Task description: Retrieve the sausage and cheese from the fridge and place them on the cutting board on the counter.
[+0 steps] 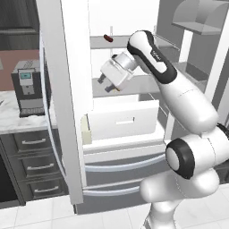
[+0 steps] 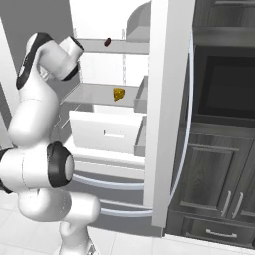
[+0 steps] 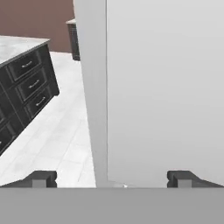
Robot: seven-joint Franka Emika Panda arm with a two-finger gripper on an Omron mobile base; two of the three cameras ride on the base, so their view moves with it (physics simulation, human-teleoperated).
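Inside the fridge (image 2: 159,99), the sausage (image 2: 107,42) is seen on the upper shelf (image 2: 119,46) and the cheese (image 2: 118,94) on the shelf below; the jaws are held wide open, empty, near the cheese's shelf.

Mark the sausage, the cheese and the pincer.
sausage (image 1: 108,38): left base view, middle of the link.
cheese (image 2: 118,94): right base view, centre of the chunk.
pincer (image 3: 112,178): hand view, midway between the tips.
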